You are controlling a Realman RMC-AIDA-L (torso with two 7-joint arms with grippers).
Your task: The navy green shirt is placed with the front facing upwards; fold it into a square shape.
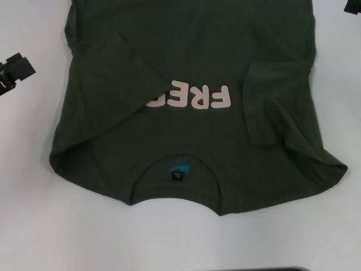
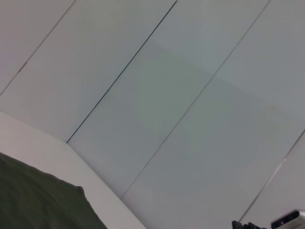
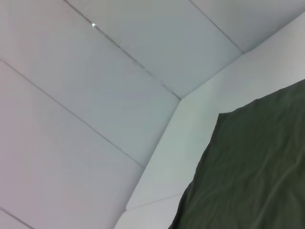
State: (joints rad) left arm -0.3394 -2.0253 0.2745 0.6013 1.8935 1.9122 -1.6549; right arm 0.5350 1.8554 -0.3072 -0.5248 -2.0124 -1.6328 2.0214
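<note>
Starting nearest the robot: finding the navy green shirt (image 1: 192, 62) lying front-up on the white desk (image 1: 67, 226), collar closest and the blue neck label (image 1: 177, 171) showing inside the neckline. Noticing the near edge bowing and rippling on either side of the collar, and so risking a crooked crease if the next fold is taken without smoothing that edge. Moving farther in: reading the pale lettering (image 1: 197, 97) upside down, with its end hidden under the left flap (image 1: 113, 84) turned in across the chest, and the right sleeve (image 1: 273, 104) lying folded inward on the other side. Judging both turned-in parts as loose and uneven, so risking them sliding back out or bunching when the cloth is lifted, and spoiling the square. Farther out: spotting the left claw (image 1: 14, 70) hanging off the shirt's left side, well apart from the fabric, and only a sliver of the right claw (image 1: 353, 8) at the far right; not managing to tell for either whether apart or together. Expecting a mismatched pinch, one layer on one side and two on the other, to drag the shirt askew across the smooth desk.
</note>
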